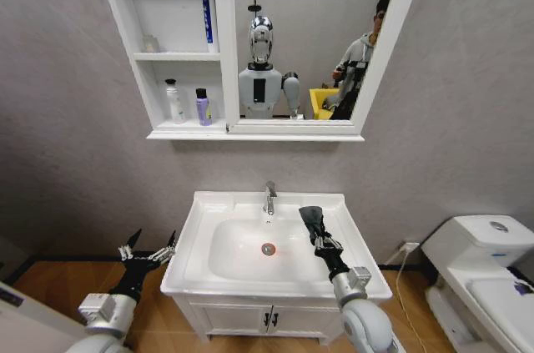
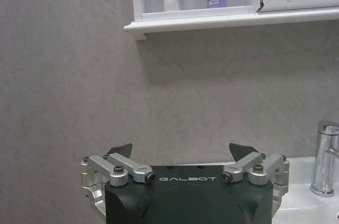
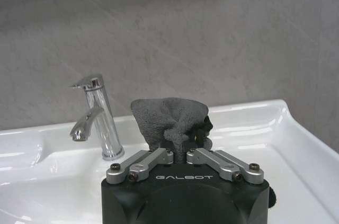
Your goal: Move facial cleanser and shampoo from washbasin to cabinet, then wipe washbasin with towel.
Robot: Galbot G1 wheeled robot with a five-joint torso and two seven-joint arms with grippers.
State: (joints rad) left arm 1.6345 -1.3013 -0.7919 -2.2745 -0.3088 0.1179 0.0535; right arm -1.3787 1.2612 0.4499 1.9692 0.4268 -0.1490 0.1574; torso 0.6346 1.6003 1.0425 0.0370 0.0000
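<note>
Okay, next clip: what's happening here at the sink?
The right pincer is shut on the dark grey towel, holding it over the washbasin just right of the tap. The left pincer hangs open and empty beside the basin's left edge. Two bottles, one white and one purple, already stand on the lower shelf of the cabinet, so wiping is what remains.

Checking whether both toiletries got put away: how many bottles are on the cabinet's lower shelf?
2. A white bottle stands on the left of the cabinet lower shelf, a purple bottle beside it on the right. The frame may hide others.
</note>
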